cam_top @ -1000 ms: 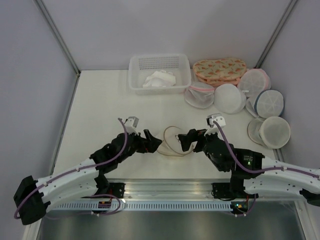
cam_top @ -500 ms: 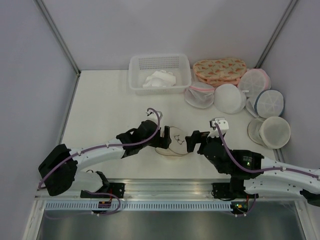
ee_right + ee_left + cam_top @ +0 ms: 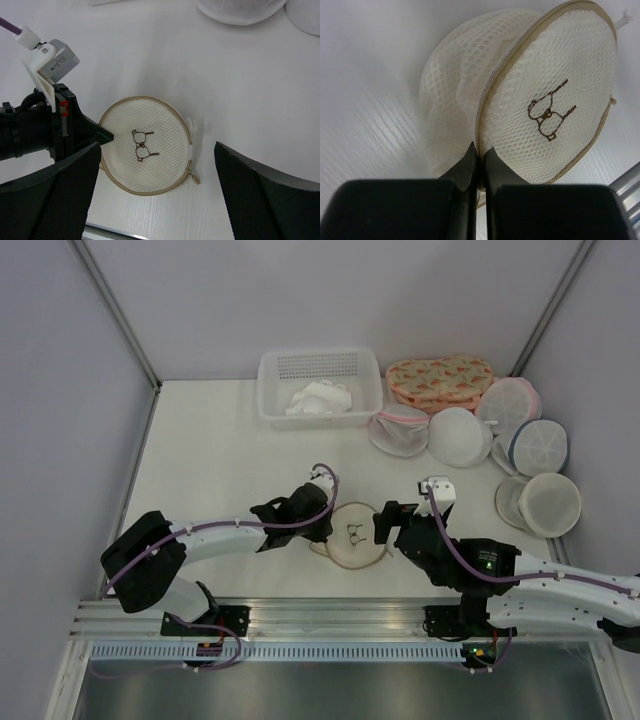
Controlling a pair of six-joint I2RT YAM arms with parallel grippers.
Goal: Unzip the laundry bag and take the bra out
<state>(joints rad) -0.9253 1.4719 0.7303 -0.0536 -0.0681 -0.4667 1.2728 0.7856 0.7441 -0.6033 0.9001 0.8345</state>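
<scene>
Round cream mesh laundry bag (image 3: pixel 352 535) with tan rim lies on white surface (image 3: pixel 220 460) between arms, left gripper (image 3: pixel 480 150) jaws pinching its rim, right gripper (image 3: pixel 383 525) jaws spread over its right side: anchor firmly, seat right jaws squarely on small tan zip pull (image 3: pixel 193 178).

A white table (image 3: pixel 210 440) sits between pale grey walls (image 3: pixel 330 290), with slanting metal posts (image 3: pixel 115 312) at the back corners. An aluminium rail (image 3: pixel 330 612) runs along its near edge.

The laundry bag (image 3: pixel 357 534), centre frame, is cream mesh with a tan rim and a brown stitched outline; upper right, an orange floral pouch (image 3: pixel 440 380); the basket (image 3: pixel 318 364) is white.
</scene>
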